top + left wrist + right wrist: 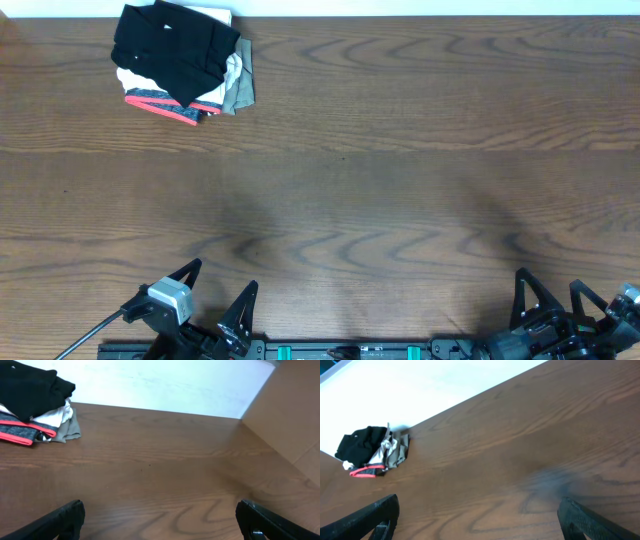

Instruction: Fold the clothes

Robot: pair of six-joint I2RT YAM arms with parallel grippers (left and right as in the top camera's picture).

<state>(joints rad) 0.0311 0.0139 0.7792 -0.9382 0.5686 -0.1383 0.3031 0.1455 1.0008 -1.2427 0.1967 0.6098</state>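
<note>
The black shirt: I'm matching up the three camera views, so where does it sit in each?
Overhead: black shirt top left, on top of the folded pile.
Left wrist: shirt upper left, cut by the frame edge.
Right wrist: shirt at left, mid-height.
Shared landmark: the red trim at the pile's base.

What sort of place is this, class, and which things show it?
Probably a robot test bench for laundry folding, not a home: a wooden table, the left gripper and right gripper at its edge, and a black shirt on a stack of folded clothes.

No legible text or labels.
</note>
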